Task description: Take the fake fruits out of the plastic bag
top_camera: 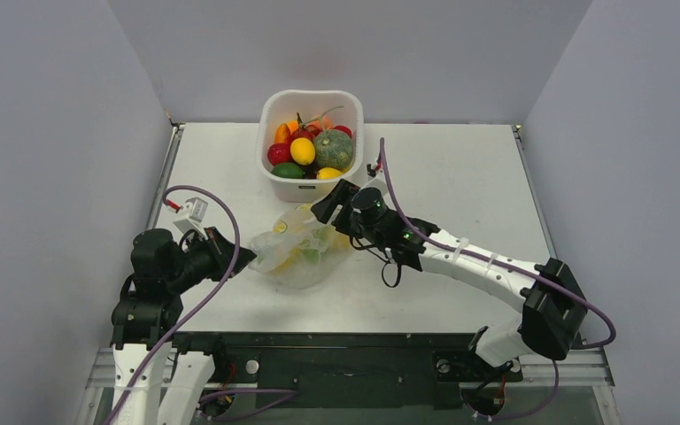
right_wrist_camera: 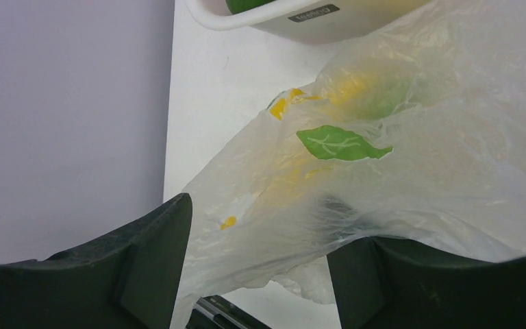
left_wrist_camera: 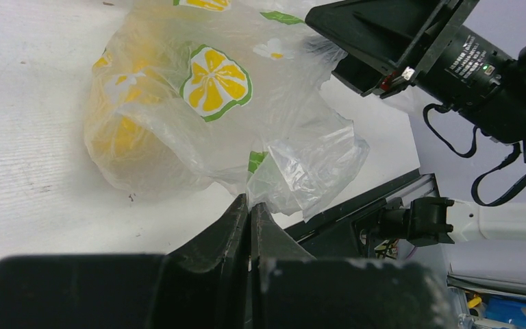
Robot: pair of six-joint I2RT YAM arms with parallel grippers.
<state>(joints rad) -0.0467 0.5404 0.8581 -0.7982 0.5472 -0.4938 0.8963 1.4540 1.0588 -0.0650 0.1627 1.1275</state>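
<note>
The plastic bag (top_camera: 301,251) lies on the table in front of the white tub, clear and crinkly with lemon and leaf prints. Yellow fake fruits (left_wrist_camera: 120,137) show through its film, and yellow and green shapes (right_wrist_camera: 377,96) show in the right wrist view. My left gripper (top_camera: 241,258) is at the bag's left edge, its jaws shut on a fold of the film (left_wrist_camera: 250,205). My right gripper (top_camera: 335,202) is open at the bag's far right end. The bag's film (right_wrist_camera: 418,157) hangs between its fingers (right_wrist_camera: 264,226) and lies over the right one.
The white tub (top_camera: 270,115) stands just behind the bag, holding a grey-green ribbed squash (top_camera: 334,149), red round fruits, a yellow lemon and a green fruit. The table's near edge and black frame (top_camera: 336,341) run close below the bag.
</note>
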